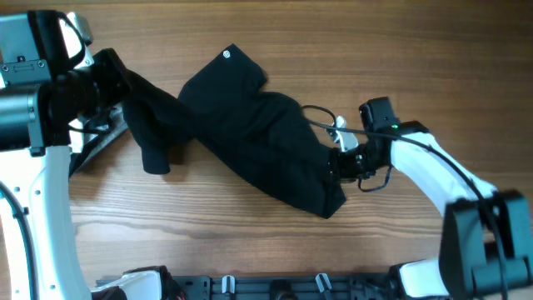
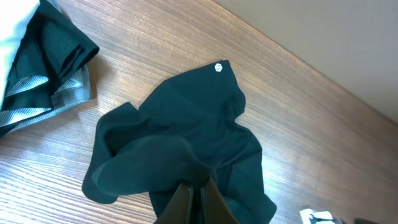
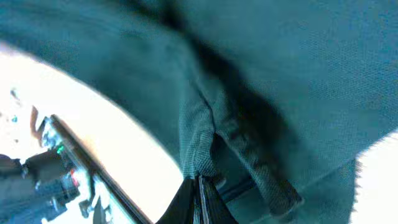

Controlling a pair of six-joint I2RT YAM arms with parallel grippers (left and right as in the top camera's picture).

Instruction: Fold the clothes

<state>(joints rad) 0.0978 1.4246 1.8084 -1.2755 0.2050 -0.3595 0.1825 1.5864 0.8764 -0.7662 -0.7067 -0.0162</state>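
A large black garment (image 1: 250, 125) lies crumpled across the middle of the table, with a small round white mark (image 1: 226, 55) at its far corner. That mark (image 2: 218, 67) also shows in the left wrist view. My left gripper (image 1: 121, 83) is shut on the garment's left end and holds it raised, the fabric (image 2: 180, 137) bunching at the fingertips (image 2: 186, 196). My right gripper (image 1: 335, 165) is shut on the garment's right edge, where a fold of cloth (image 3: 205, 130) sits between its jaws. More black and grey clothes (image 2: 43, 68) lie in a heap at the far left.
The wooden table (image 1: 391, 50) runs out bare to the right and along the back. A black rail (image 1: 275, 287) lines the front edge. The left arm's white base (image 1: 46, 208) stands at the left, and the right arm's (image 1: 483, 242) at the front right.
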